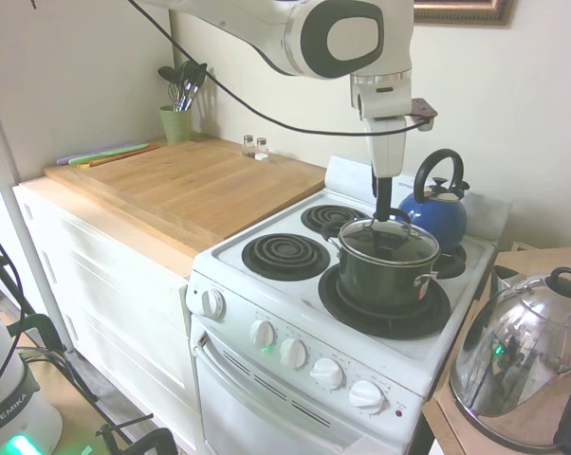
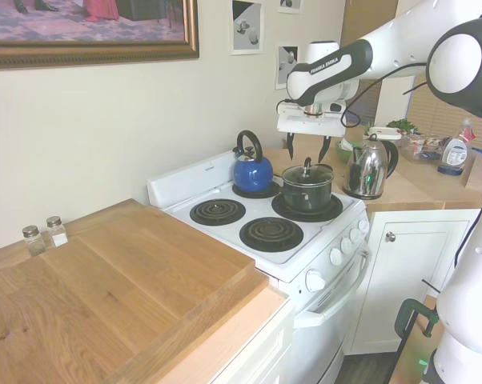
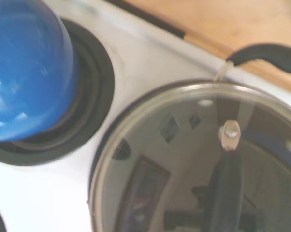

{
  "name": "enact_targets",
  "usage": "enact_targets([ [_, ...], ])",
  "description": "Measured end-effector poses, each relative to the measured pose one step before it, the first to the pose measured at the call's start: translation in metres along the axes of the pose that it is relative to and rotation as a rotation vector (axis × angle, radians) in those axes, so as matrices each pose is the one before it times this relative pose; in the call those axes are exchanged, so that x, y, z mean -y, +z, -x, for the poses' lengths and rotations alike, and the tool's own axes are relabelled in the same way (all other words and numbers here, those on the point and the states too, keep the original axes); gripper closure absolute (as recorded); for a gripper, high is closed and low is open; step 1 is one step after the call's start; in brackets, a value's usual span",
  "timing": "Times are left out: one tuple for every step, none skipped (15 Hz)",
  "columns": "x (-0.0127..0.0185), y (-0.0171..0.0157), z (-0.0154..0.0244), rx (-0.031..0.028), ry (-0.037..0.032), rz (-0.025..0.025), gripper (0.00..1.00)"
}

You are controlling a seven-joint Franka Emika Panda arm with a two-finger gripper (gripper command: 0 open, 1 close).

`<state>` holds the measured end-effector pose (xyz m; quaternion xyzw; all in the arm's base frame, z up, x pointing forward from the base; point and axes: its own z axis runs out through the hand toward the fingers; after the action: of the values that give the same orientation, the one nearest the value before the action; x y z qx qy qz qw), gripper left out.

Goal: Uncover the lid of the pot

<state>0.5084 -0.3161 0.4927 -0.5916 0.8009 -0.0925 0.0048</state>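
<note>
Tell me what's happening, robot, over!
End effector open, above the pot. Lid on the pot, untouched. Blue kettle behind, apart from it. Nothing in the way.

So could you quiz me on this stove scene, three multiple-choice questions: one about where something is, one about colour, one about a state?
1. Where does the pot stand?
A. on the wooden counter
B. on a front burner of the stove
C. inside the oven

2. What colour is the kettle behind the pot?
A. blue
B. red
C. yellow

3. What is the state of the lid?
A. lying on the counter
B. lifted in the pincer
C. resting on the pot

Answers:
1. B: the first exterior view shows the pot on the large coil burner nearest the knobs.
2. A: its round body is blue with a black handle.
3. C: the glass lid sits closed on the pot's rim, while the pincer is above it, open, holding nothing.
</note>
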Motion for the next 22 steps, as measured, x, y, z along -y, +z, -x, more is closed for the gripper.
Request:
enact_targets([
  [0.00046, 0.00545, -0.00178, -0.00056, 0.00221, 0.00912, 1.00],
  [0.00054, 0.00668, -0.00033, 0.00238, -0.00065, 0.01065, 1.00],
  [0.00064, 0.00526, 0.00033, 0.00543, -0.00388, 0.00729, 1.00],
  [0.00088, 0.00360, 0.00072, 0.00212, -0.00372, 0.00502, 1.00],
  [0.00062, 0.00130, -0.00004, -0.00049, -0.00083, 0.00175, 1.00],
  [0.00046, -0.00059, -0.00092, -0.00045, 0.00044, -0.00159, 1.00],
  [0.00067, -0.00177, -0.00089, -0.00085, 0.00023, -0.00370, 1.00],
  [0.00045, -0.00101, -0.00027, -0.00062, -0.00023, -0.00189, 1.00],
  [0.00027, 0.00055, 0.00061, 0.00218, -0.00057, 0.00038, 1.00],
  [0.00033, 0.00146, 0.00074, 0.00485, -0.00089, 0.00115, 1.00],
  [0.00029, 0.00193, 0.00041, 0.00515, -0.00101, 0.00184, 1.00],
  [0.00019, 0.00310, -0.00036, 0.00369, -0.00031, 0.00411, 1.00],
  [0.00027, 0.00185, -0.00227, 0.00085, 0.00101, 0.00182, 1.00],
  [0.00062, 0.00001, -0.00172, 0.00373, -0.00091, -0.00178, 1.00],
  [0.00073, -0.00055, 0.00015, 0.00348, -0.00051, -0.00074, 1.00],
  [0.00068, -0.00059, 0.00075, 0.00029, -0.00126, -0.00028, 1.00],
  [0.00070, -0.00012, 0.00124, -0.00006, -0.00219, -0.00044, 1.00],
  [0.00073, 0.00011, 0.00036, -0.00044, -0.00084, -0.00029, 1.00],
  [0.00072, -0.00004, -0.00011, -0.00065, -0.00011, -0.00054, 1.00],
  [0.00027, -0.00004, 0.00001, -0.00012, -0.00012, 0.00025, 1.00],
  [0.00011, -0.00022, -0.00037, -0.00012, 0.00060, 0.00060, 1.00],
  [0.00002, -0.00012, -0.00107, 0.00032, 0.00208, 0.00153, 1.00],
])
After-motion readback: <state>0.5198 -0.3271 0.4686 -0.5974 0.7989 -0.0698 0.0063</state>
